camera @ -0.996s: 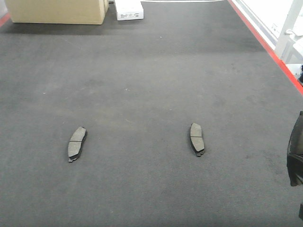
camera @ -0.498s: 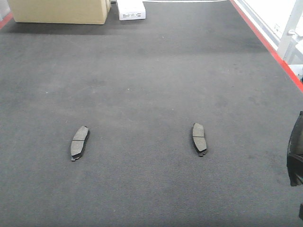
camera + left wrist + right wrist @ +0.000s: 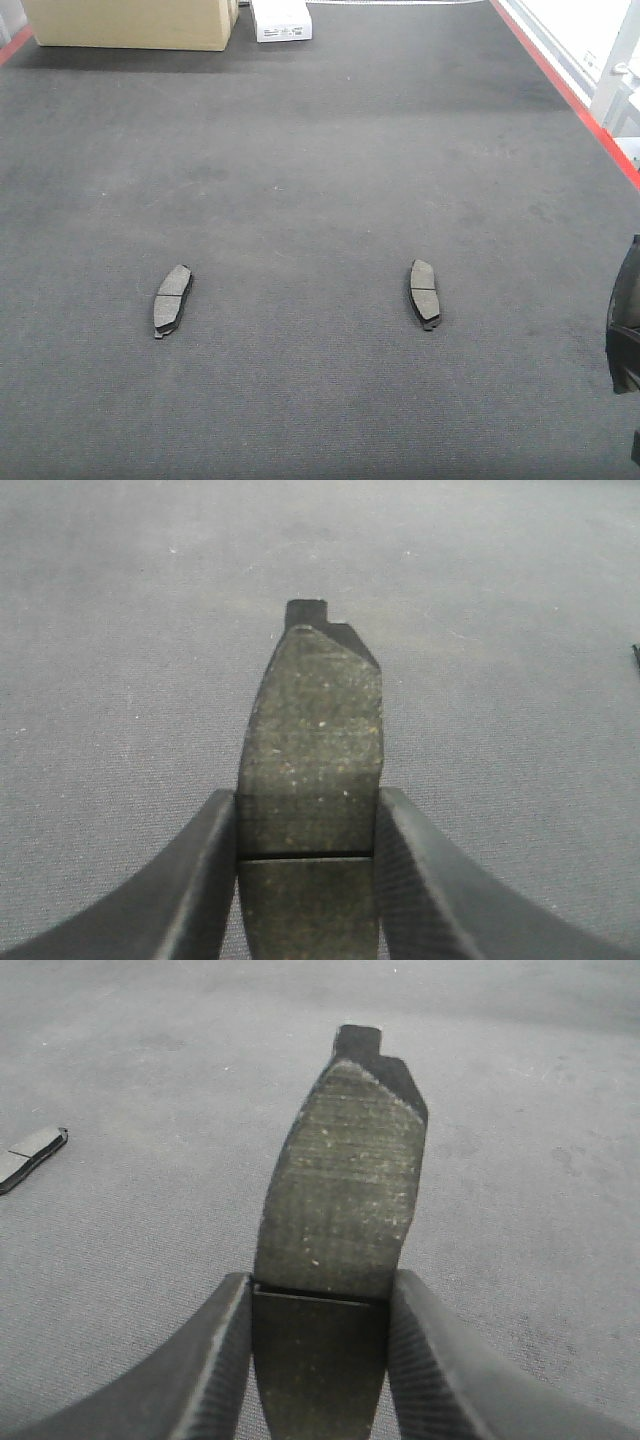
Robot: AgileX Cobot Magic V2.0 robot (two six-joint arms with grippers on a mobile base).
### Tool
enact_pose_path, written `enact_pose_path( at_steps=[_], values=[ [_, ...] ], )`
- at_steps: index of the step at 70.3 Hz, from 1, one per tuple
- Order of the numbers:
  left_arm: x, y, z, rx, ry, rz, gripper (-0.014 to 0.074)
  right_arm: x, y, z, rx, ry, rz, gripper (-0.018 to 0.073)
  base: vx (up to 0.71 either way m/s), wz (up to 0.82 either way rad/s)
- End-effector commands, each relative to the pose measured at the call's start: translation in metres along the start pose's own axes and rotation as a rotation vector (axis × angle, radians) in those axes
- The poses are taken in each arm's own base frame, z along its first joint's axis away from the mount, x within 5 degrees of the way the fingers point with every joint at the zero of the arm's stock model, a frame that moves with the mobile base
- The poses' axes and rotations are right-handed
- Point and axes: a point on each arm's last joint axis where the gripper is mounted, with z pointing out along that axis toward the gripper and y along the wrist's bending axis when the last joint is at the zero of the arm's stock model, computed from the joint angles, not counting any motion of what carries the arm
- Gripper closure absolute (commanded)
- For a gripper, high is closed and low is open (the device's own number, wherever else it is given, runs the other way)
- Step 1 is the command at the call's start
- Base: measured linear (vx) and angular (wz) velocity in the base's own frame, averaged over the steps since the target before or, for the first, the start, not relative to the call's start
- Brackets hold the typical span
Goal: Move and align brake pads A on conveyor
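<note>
Left gripper (image 3: 305,880): clamping a brake pad (image 3: 312,750) across its width near the mid groove, long end jutting forward over the belt; gripping at the middle probably to keep the pad level for a flat set-down.
Right gripper (image 3: 320,1360): likewise closing on a second pad (image 3: 345,1190) at its groove, tabbed end pointing away from the wrist; showing in the front view only as a dark shape at the right edge (image 3: 625,330).
Pads already on the belt: lying flat on the conveyor (image 3: 320,150), left pad (image 3: 172,299) and right pad (image 3: 424,293), well apart, lengthwise roughly away from the camera, the left one leaning slightly; seeming to mark the start of a row for the held pair to join.
Held pads: hovering above the belt in both wrist views, contact with the felt not clear enough to call.
Neighbouring pad in right wrist view: sitting at the left edge (image 3: 30,1155), most likely the right-hand pad on the belt, though not certain.
Conveyor: spreading as a wide charcoal felt surface with a red strip (image 3: 565,90) running along its right edge.
Beyond the belt's working area: a cardboard box (image 3: 130,25) and a small white box (image 3: 280,20) resting at the far end, well clear of the pads.
Step in hand, as a judgement: carrying two pads toward placement in line with the two lying down.
</note>
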Motion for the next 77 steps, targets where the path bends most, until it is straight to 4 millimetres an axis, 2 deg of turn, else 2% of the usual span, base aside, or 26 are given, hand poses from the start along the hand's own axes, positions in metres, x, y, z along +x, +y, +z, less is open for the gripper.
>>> enact_pose_path(
  at_steps=[1,77],
  values=[
    [-0.0148,-0.0036,-0.0029,0.030,-0.102,0.000,0.0468,-0.0173,-0.0003,-0.0042,0.004,-0.118,-0.022,0.0522,0.00,-0.01],
    [-0.0161,-0.0053,-0.0031,0.051,-0.115,-0.027,0.0468,-0.0173,-0.0003,-0.0042,0.004,-0.118,-0.022,0.0522,0.00,0.00]
  ],
)
